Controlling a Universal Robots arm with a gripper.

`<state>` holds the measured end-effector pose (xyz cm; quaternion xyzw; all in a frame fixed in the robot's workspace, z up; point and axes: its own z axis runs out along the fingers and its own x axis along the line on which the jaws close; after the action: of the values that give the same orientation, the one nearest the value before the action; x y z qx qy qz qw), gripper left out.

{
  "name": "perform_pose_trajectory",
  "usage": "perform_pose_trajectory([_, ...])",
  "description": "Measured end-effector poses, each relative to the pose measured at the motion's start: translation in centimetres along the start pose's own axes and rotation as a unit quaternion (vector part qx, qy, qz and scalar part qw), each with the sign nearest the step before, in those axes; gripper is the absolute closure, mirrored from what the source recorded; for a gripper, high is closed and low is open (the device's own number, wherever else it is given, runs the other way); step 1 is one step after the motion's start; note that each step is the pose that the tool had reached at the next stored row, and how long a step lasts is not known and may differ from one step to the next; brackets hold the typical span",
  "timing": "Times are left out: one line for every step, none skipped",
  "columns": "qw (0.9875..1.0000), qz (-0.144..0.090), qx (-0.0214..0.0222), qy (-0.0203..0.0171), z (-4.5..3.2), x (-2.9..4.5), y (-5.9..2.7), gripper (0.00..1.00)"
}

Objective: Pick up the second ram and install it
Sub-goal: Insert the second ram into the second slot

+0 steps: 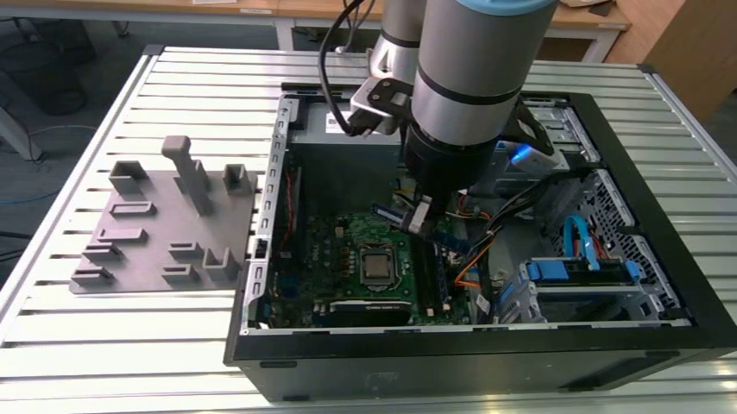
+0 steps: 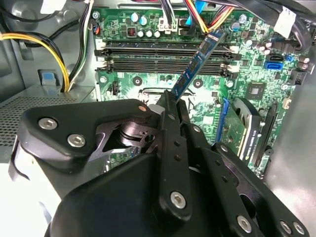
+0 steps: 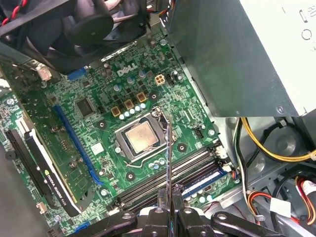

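White lettering is printed on the green motherboard (image 3: 148, 89) near the fan, and a pale printed label sits at the corner of the grey power supply (image 3: 237, 64). The second ram (image 2: 193, 66) carries small pale stickers too fine to read. The hand (image 2: 173, 101) is closed narrowly on the middle of that ram, so the blue-green board juts out past the fingertips, tilted over the dark memory slots (image 2: 163, 57) and seated in none. In the first wrist view it shows edge-on between the fingers (image 3: 155, 219), crossing beside the processor socket (image 3: 140, 136). Yellow and orange cables (image 2: 197, 15) crowd the slots' far side. The open computer case (image 1: 267, 216) stands on the slatted counter (image 1: 138, 336), with a grey plastic block (image 1: 161, 233) at the exterior view's left
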<state>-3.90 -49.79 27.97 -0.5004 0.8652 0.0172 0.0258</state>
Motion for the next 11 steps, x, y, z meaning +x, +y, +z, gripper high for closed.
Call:
perform_pose_trajectory([1.0000, 0.002, 0.0001, 0.0000, 0.00, 0.00, 0.00, 0.86])
perform_pose_trajectory([1.0000, 0.005, 0.0003, 0.0000, 0.00, 0.00, 0.00, 0.86])
perform_pose_trajectory([1.0000, 0.007, 0.0004, 0.0000, 0.00, 0.00, 0.00, 0.86])
perform_pose_trajectory([1.0000, 0.010, 0.0006, -0.0001, 0.00, 0.00, 0.00, 0.86])
perform_pose_trajectory([0.9999, 0.012, 0.0007, -0.0001, 0.01, 0.00, 0.00, 0.86])
perform_pose_trajectory([0.9999, 0.015, 0.0009, -0.0001, 0.01, 0.00, 0.00, 0.86])
perform_pose_trajectory([0.9999, 0.017, 0.0011, -0.0001, 0.01, 0.00, 0.00, 0.86])
perform_pose_trajectory([0.9998, 0.019, 0.0012, -0.0001, 0.01, 0.00, 0.00, 0.86])
perform_pose_trajectory([0.9998, 0.022, 0.0013, -0.0001, 0.01, 0.00, 0.00, 0.86])
perform_pose_trajectory([0.9997, 0.024, 0.0015, -0.0001, 0.01, 0.00, 0.00, 0.86])
perform_pose_trajectory([0.9996, 0.027, 0.0017, -0.0001, 0.01, 0.00, 0.00, 0.86])
